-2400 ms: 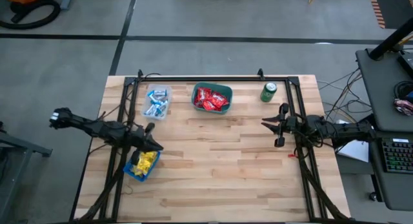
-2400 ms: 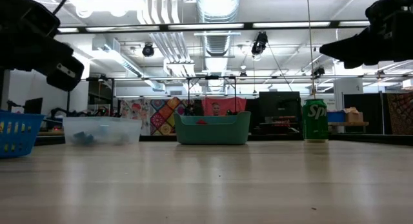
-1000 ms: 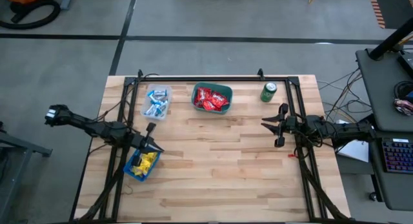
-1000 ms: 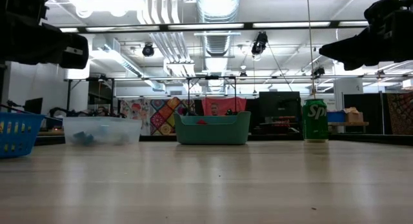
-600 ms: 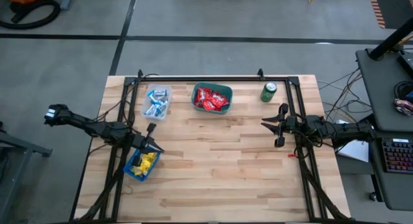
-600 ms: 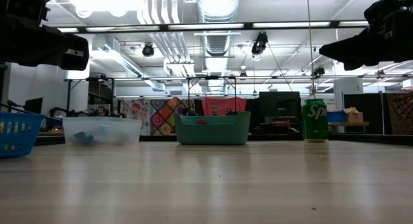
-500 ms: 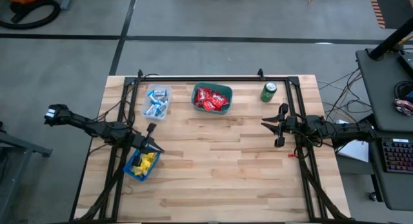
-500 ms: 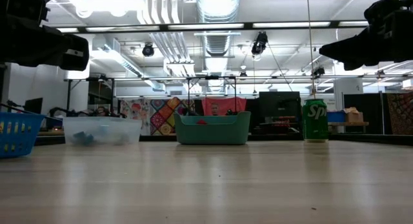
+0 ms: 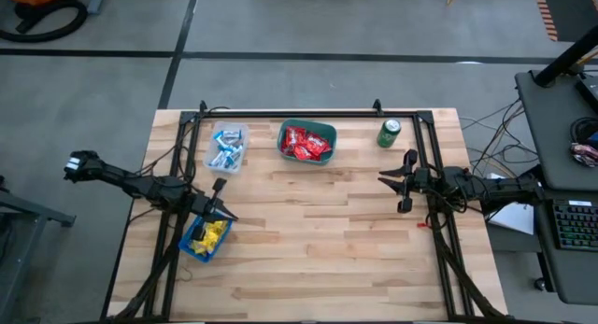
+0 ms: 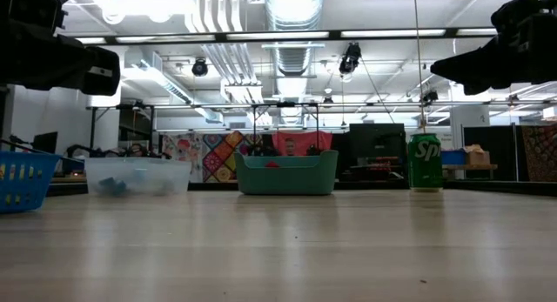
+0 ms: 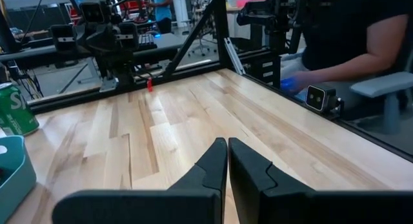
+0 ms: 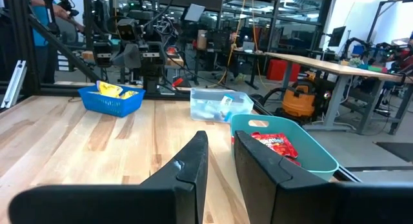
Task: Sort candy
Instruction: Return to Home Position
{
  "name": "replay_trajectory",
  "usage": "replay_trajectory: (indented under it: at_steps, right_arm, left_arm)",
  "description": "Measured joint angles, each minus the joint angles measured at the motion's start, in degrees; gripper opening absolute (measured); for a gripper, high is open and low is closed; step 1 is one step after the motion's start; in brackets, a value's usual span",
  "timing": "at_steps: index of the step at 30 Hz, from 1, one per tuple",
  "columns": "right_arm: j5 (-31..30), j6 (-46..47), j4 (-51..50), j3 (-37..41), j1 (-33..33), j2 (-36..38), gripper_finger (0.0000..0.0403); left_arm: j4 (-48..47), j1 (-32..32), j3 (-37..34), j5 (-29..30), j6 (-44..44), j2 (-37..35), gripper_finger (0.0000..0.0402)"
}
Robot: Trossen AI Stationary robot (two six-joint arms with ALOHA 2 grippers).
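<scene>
The candy lies sorted in three containers. Yellow packets (image 9: 211, 232) fill a blue basket (image 9: 190, 246) at the table's left. Blue-and-white wrappers (image 9: 226, 149) lie in a clear tub (image 9: 239, 131), and red packets (image 9: 305, 143) in a teal bin (image 9: 329, 131) at the far edge. My left gripper (image 9: 225, 213) hangs level over the basket's far right corner, shut, with nothing in it (image 11: 227, 143). My right gripper (image 9: 385, 182) hovers level at the table's right side, its fingers a small gap apart (image 12: 221, 144) and nothing between them.
A green drink can (image 9: 389, 133) stands at the far right, near my right gripper. A black frame rail (image 9: 290, 112) runs along the far edge. Bare wood (image 9: 318, 240) spreads over the middle and near part. A seated person (image 11: 361, 30) is beyond the table's near edge.
Over two seconds ago my left gripper tipped up from a downward slant to level above the blue basket. In the last second nothing has visibly moved.
</scene>
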State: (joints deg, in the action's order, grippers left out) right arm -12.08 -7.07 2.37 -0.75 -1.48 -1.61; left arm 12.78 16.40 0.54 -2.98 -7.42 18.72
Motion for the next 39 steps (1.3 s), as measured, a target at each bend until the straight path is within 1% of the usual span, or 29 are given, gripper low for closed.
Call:
replay_trajectory:
  at_steps: [39]
  right_arm:
    - [0.0,0.0,0.0,0.0,0.0,0.0,0.0068]
  left_arm:
    - [-0.3,0.0,1.3,0.0,0.0,0.0,0.0]
